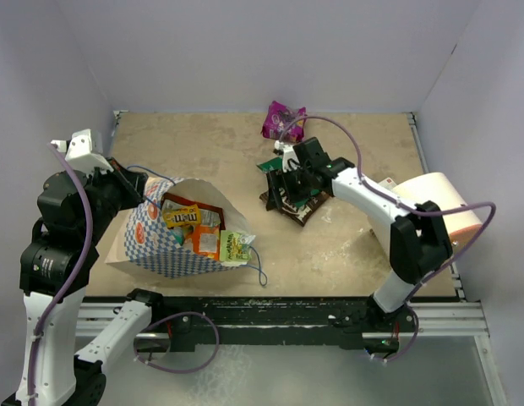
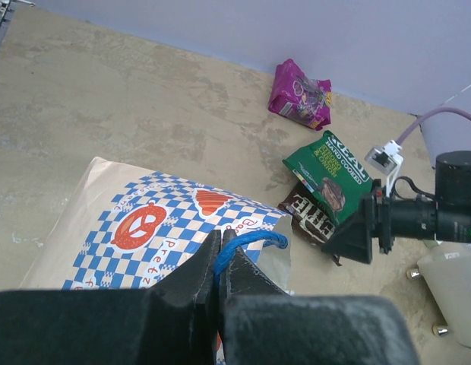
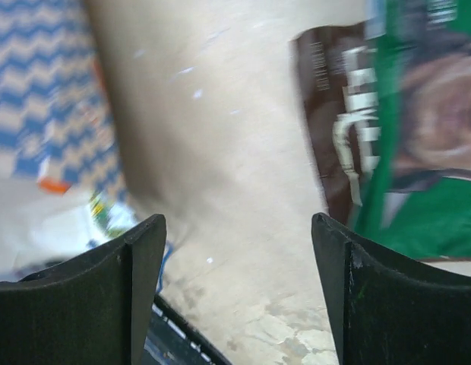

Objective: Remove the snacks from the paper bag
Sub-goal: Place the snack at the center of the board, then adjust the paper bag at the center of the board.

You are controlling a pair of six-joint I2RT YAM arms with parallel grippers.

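On the bag handle (image 2: pixel 251 243), left gripper (image 2: pixel 219 262) clamped; right gripper (image 3: pixel 237 224) spread, seemingly over snacks (image 2: pixel 332 169).

This looks like a robotics lab test cell. A scuffed beige board tabletop (image 1: pixel 203 144) is boxed in at its far edge and both sides by plain pale lilac wall panels (image 1: pixel 245 51). Along its near edge runs a black metal rail (image 1: pixel 279 313) bearing two white-and-black robot arms (image 1: pixel 412 245) trailing purple cables (image 1: pixel 87 207).

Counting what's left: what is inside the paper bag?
In the paper bag, at its mouth: a yellow M&M's packet, an orange packet, a pale green packet. A dark red-edged packet shows behind them; anything deeper still is covered by its wall.
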